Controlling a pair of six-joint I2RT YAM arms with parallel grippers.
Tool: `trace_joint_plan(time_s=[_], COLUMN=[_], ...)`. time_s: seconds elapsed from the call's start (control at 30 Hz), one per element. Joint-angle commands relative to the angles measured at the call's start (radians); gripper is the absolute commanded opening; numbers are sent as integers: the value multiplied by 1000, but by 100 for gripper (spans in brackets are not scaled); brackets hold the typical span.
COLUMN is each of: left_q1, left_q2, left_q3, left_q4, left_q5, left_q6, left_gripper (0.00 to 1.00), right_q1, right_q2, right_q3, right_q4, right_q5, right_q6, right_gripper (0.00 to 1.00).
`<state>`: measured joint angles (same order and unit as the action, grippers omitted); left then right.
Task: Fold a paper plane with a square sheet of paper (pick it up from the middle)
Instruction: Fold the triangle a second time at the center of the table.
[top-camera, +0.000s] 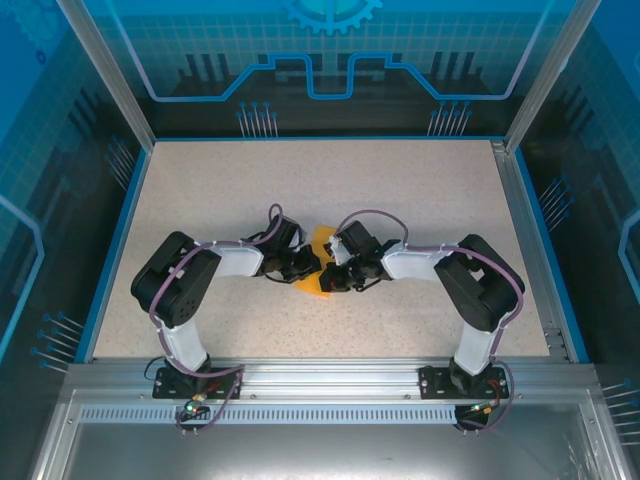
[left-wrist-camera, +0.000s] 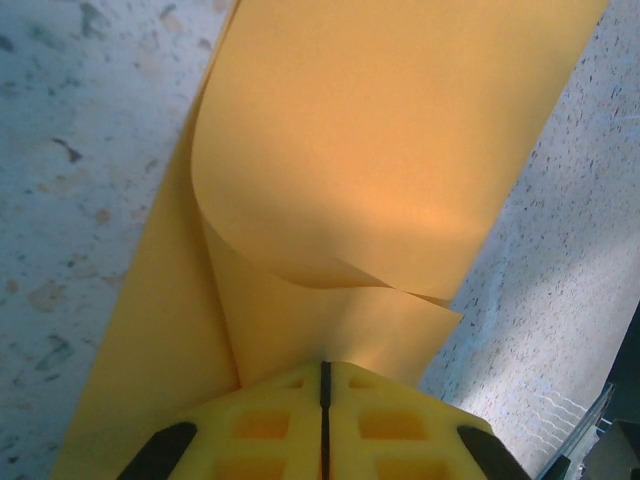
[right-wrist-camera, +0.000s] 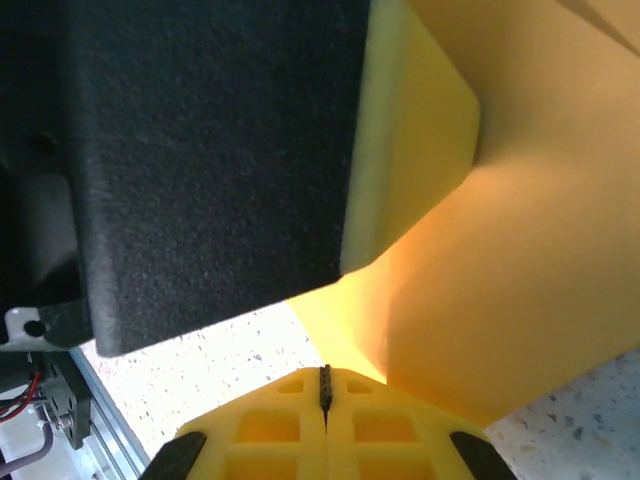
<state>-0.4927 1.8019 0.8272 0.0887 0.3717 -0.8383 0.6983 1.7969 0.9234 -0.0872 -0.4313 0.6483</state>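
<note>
The square sheet of paper (left-wrist-camera: 390, 150) is off the flat and held near the middle of the bench (top-camera: 200, 190), between the two arms that reach in towards each other from either side. The left pincer (left-wrist-camera: 323, 390) is closed, its two yellow fingertips pressed together with only a thin seam between them, and the paper comes straight out from that seam, so it appears to be pinching the sheet at an edge. From there the paper rises and curls back over itself in a soft, rounded loop, with one layer lying over another; no sharp crease shows along the bend. The right pincer (right-wrist-camera: 325, 385) is likewise closed tight, and the sheet runs down to its tips, so I judge that it grips the paper too, just beside the left pincer's dark body and yellow pad. As for progress, the pick-up seems done and a first fold is being formed, but the bend is only rolled, not pressed flat. Nothing like a pointed dart with a centre crease can be seen, so I judge that nearly all of the folding is left.
</note>
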Motion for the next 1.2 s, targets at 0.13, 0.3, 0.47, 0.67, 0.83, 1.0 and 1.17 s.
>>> trace_joint_plan(time_s=[0.13,0.3,0.47,0.67,0.83,1.0,1.17], left_q1=[0,1,1,1,0,0,0], left_q2=[12,13,15,18,17,18,19], left_q3=[-28,-25,-25,-24,-25,-26,-28], left_q4=[-71,-72,-71,-73,-75,-76,-75], left_q5=[-30,-28,-27,-28,-28,-30,-28], left_q6=[24,25,27,26,29,31,33], left_gripper=[8,8,8,8,8,8,8], right_q1=[1,0,-12,-25,-30,-28,-29], right_q2=[18,58,85,94,55,0,13], right_q3=[46,61,33,6,12,10,-20], right_q4=[9,-3,3,1,-5,-11,13], right_q5=[-23,-12,-6,-4,-38,-70,-71], right_q6=[19,13,11,1,-5,-1,14], right_gripper=[2,2,2,2,3,4,4])
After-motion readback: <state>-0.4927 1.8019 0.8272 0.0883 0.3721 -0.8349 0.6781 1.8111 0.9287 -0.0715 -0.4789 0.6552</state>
